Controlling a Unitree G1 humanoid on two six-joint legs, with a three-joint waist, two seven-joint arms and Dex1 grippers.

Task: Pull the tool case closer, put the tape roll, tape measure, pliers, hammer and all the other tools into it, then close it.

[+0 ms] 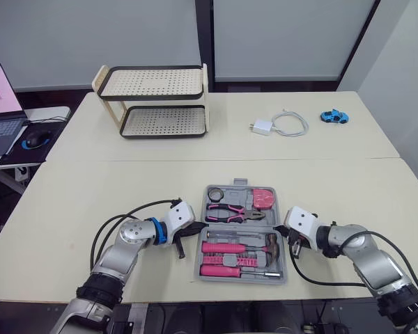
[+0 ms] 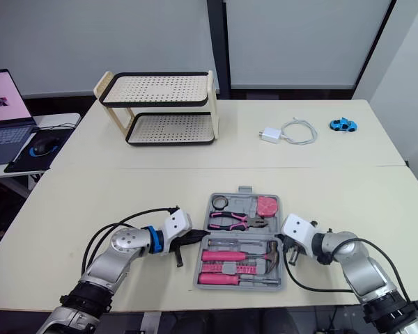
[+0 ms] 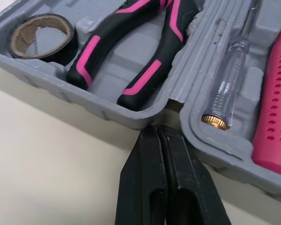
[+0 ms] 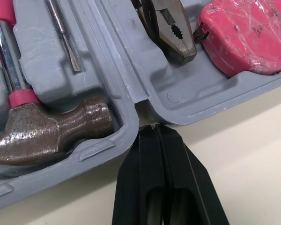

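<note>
Left eye view shows the table (image 1: 125, 188). On it a two-tier rack (image 1: 153, 101) stands well beyond the case (image 4: 178, 101), toward the robot's left. The case lies open and flat near the table's front edge, both halves spread. The left gripper (image 3: 157, 133) meets the case's left side at the notch between the halves, its jaws pressed fully together and holding nothing. The right gripper (image 4: 153, 131) sits at the matching notch on the case's right side, jaws likewise closed and empty. The hammer (image 4: 51, 131) lies in the case's nearer half. In the farther half are the pliers (image 1: 233, 211), the tape measure (image 1: 264, 198) at the right corner and the tape roll (image 3: 61, 51) at the left corner. A charger (image 1: 262, 126) and a blue toy car (image 1: 333, 117) sit well beyond the case, to its right.
</note>
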